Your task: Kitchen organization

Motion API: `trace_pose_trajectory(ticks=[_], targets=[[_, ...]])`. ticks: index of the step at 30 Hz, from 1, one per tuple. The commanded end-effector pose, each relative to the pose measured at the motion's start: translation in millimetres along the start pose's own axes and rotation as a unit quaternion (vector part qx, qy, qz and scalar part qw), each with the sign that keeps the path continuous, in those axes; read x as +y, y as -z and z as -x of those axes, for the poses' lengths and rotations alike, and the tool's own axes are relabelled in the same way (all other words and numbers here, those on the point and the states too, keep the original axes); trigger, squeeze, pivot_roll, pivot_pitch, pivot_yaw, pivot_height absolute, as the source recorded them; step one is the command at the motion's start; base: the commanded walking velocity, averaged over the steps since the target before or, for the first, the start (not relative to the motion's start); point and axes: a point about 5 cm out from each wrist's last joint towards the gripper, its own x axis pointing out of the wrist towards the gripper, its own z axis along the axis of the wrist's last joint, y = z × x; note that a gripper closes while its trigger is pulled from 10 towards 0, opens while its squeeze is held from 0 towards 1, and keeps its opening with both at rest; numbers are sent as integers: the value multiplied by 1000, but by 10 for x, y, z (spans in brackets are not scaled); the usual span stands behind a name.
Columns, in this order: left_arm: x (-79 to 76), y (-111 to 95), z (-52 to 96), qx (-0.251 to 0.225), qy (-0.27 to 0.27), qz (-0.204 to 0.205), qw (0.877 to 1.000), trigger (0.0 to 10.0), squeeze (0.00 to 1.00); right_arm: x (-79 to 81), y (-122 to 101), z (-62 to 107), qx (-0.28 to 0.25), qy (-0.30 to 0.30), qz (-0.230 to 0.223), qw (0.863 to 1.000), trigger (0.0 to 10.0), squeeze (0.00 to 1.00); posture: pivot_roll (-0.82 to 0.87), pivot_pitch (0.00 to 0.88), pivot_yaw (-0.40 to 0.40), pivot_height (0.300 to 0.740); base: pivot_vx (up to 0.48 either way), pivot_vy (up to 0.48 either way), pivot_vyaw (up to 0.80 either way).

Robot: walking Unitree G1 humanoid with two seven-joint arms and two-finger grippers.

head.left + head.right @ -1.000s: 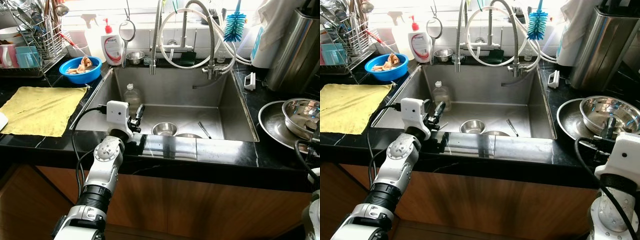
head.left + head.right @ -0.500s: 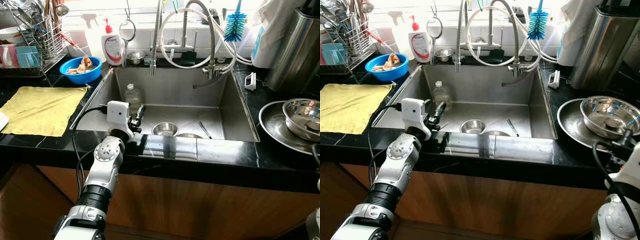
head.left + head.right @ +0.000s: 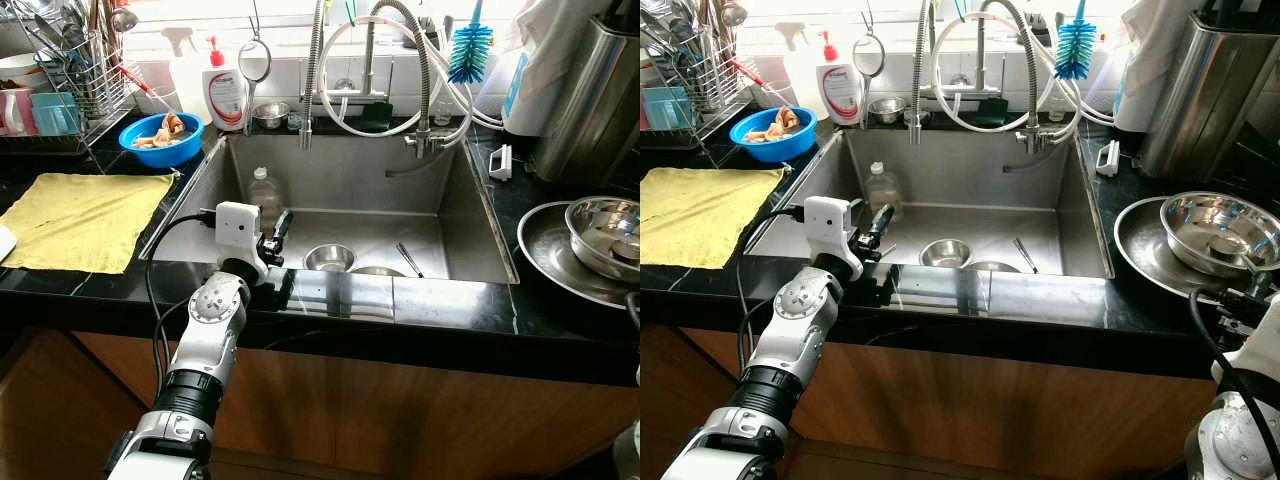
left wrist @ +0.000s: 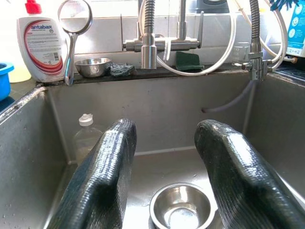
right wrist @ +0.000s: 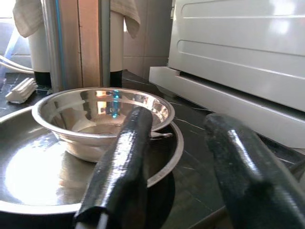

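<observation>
Step in hand: right gripper works at steel bowl. Left gripper (image 3: 272, 235) spread, empty, above sink's front-left edge; stays still. Right gripper (image 5: 178, 162) spread near desk's right-edge bowl (image 5: 102, 114).

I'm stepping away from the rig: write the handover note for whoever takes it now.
Left gripper: open, empty, at the sink's front edge, aimed at the small bowl inside.
Right gripper: open, empty, low at the right counter, facing the steel bowl on its tray.
Also in the sink: a bottle and a utensil.
Done: nothing held or visibly moved.
Left: sink items and bowl untouched.
</observation>
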Motion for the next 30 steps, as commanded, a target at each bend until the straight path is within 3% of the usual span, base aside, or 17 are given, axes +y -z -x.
trace_pose_trajectory(ticks=[1,7,9,23,25,26,27,28,30], targets=[[7,-31,-4,-6,1,-8,1000,10000,0,24,16,-10,8,-6,-2,1000,2000,0,-78,0,60,740,0,0,0],[6,-33,-6,-6,-1,-8,1000,10000,0,46,21,-19,12,-12,-2,1000,1137,0,-78,0,59,740,0,0,0],[9,-34,-7,-6,-2,-8,1000,10000,0,47,19,-24,12,-13,-2,1000,0,0,-79,0,58,740,0,0,0],[37,-40,-6,-7,-7,-11,1000,10000,0,91,-40,-48,3,-20,-6,1000,0,0,-76,0,56,740,0,0,0],[48,-47,-9,-8,-8,-11,1000,10000,0,127,-97,-47,-9,-27,-12,1000,588,0,-75,0,56,740,0,0,0],[51,-48,-10,-8,-9,-12,1000,10000,0,140,-128,-49,-15,-28,-17,999,3647,0,-72,0,57,740,0,0,0],[52,-49,-11,-8,-8,-12,1000,10000,0,147,-147,-51,-18,-28,-21,999,3647,0,-72,0,57,740,0,0,0],[55,-49,-11,-8,-9,-12,1000,10000,0,160,-195,-58,-24,-26,-32,999,10000,0,-74,0,57,740,0,0,0],[60,-51,-14,-8,-9,-13,1000,10000,0,189,-323,-85,-46,-27,-43,998,10000,0,-75,0,57,740,0,0,0]])
